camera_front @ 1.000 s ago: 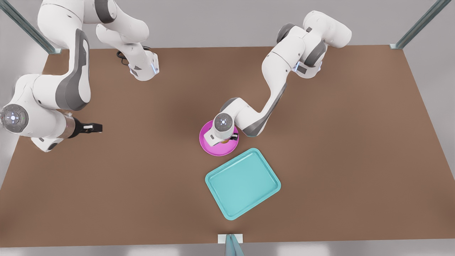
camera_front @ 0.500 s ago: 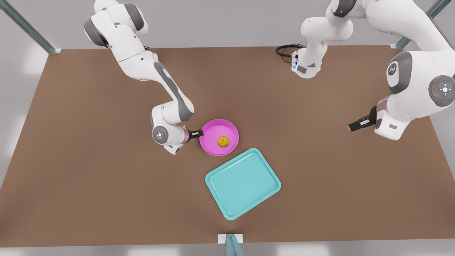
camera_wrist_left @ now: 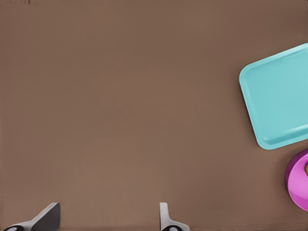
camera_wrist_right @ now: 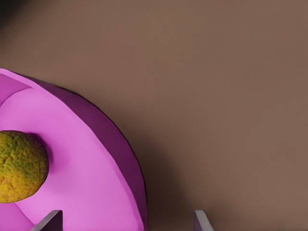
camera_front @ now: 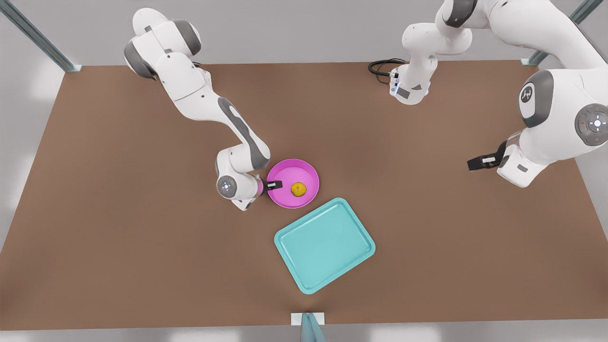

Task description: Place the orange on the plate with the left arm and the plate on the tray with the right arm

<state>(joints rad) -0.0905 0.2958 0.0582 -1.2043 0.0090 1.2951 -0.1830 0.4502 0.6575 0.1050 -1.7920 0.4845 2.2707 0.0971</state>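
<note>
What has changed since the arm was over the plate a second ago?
The left gripper let go of the orange, now lying on the plate, and withdrew to the front view's right, open. The right gripper came in from the front view's left and now straddles the plate's rim, open. Plate and tray have not moved.

Brown table [camera_front: 142, 247]: pink plate [camera_front: 285, 199] beside teal tray [camera_front: 325, 246], apart.

one orange [camera_front: 298, 189], one plate [camera_front: 304, 169], one tray [camera_front: 324, 245], two arms
</note>
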